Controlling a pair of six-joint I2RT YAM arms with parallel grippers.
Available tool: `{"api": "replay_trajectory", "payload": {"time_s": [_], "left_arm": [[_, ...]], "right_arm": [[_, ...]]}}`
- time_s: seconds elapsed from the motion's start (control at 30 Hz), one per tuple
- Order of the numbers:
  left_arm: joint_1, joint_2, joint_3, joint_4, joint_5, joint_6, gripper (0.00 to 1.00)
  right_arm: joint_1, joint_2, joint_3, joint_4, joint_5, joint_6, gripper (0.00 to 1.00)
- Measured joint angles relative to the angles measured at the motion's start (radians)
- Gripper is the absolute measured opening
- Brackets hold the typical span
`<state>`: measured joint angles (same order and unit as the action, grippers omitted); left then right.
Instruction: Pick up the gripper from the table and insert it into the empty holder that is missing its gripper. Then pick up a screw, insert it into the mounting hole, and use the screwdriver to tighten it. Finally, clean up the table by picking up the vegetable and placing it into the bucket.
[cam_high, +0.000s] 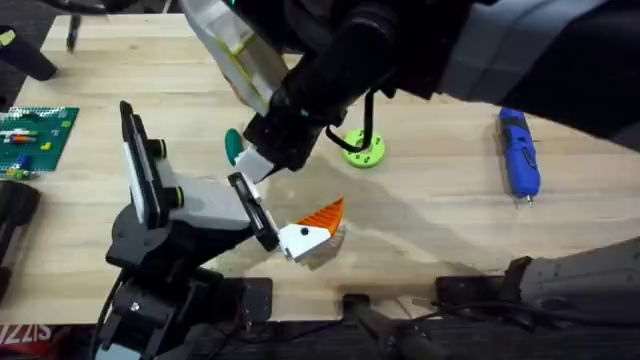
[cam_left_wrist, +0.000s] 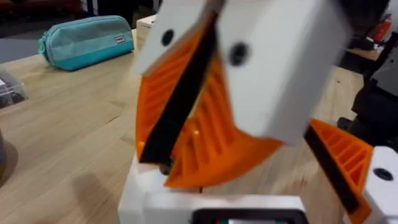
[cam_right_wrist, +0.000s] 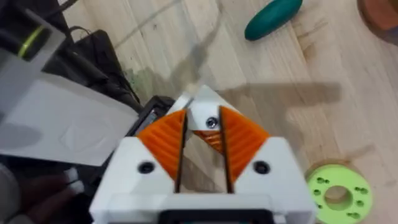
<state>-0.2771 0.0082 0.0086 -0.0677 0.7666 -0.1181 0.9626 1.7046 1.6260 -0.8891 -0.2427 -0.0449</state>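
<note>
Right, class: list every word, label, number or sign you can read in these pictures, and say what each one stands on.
"ZZIS", or close to it: white letters on a red strip cut off by the lower left edge of the overhead view; the reading is uncertain.
Small label on the teal pouch: too small to read.
No other text is legible.

Little can be read. At the near left edge of the overhead view, a red strip (cam_high: 22, 331) bears white letters, seen upside down, that look like "ZZIS" but are partly cut off. The teal pouch (cam_left_wrist: 87, 41) carries a small label too blurred to read.
</note>
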Motion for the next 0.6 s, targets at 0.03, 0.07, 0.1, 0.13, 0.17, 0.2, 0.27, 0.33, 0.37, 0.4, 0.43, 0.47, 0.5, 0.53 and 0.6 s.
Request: {"api": "replay_trajectory", "payload": {"time_s": [0.03, 0.07, 0.1, 0.13, 0.17, 0.2, 0.27, 0.33, 0.37, 0.4, 0.43, 0.47, 0.5, 0.53, 0.6], "left_arm": [[0.0, 0.0, 0.0, 0.0, 0.0, 0.0, 0.988], [0.0, 0.0, 0.0, 0.0, 0.0, 0.001, 0.988], [0.0, -0.001, 0.0, 0.0, -0.003, 0.005, 0.988], [0.0, -0.002, 0.0, 0.001, -0.003, 0.007, 0.988], [0.0, -0.002, 0.0, 0.001, -0.003, 0.01, 0.988], [0.0, -0.002, 0.0, 0.001, -0.003, 0.013, 0.988], [0.0, -0.002, 0.0, 0.001, -0.003, 0.016, 0.988], [0.0, -0.002, 0.0, 0.001, -0.003, 0.017, 0.988], [0.0, -0.002, 0.0, 0.001, -0.003, 0.017, 0.988], [0.0, -0.002, 0.0, 0.001, -0.003, 0.017, 0.988], [0.0, -0.002, 0.0, 0.001, -0.003, 0.017, 0.988], [0.0, -0.002, 0.0, 0.001, -0.003, 0.019, 0.988], [0.0, -0.002, 0.0, 0.001, -0.003, 0.02, 0.988], [0.0, -0.002, 0.0, 0.001, -0.003, 0.02, 0.988], [0.0, -0.002, 0.0, 0.001, -0.003, 0.02, 0.988]], "right_arm": [[-0.001, -0.001, 0.0, -0.001, -0.006, -0.002, 0.379], [-0.002, -0.005, 0.0, -0.002, -0.004, -0.001, 0.485], [-0.007, -0.011, 0.0, -0.005, 0.001, -0.002, 0.619], [-0.013, -0.016, 0.0, -0.008, 0.002, -0.003, 0.761], [-0.022, -0.023, 0.0, -0.01, 0.003, -0.003, 0.905], [-0.029, -0.029, 0.0, -0.01, 0.002, -0.007, 0.968], [-0.052, -0.075, -0.001, -0.011, 0.001, -0.008, 0.992], [-0.074, -0.112, -0.001, -0.016, 0.001, -0.008, 0.993], [-0.09, -0.134, -0.001, -0.018, 0.001, -0.008, 0.993], [-0.106, -0.154, -0.001, -0.022, 0.001, -0.008, 0.993], [-0.123, -0.173, -0.001, -0.025, 0.001, -0.008, 0.993], [-0.139, -0.192, -0.001, -0.028, 0.001, -0.008, 0.993], [-0.156, -0.209, -0.001, -0.031, 0.002, -0.008, 0.993], [-0.173, -0.223, -0.001, -0.036, 0.002, -0.008, 0.993], [-0.206, -0.251, -0.001, -0.047, 0.002, -0.008, 0.993]]}}
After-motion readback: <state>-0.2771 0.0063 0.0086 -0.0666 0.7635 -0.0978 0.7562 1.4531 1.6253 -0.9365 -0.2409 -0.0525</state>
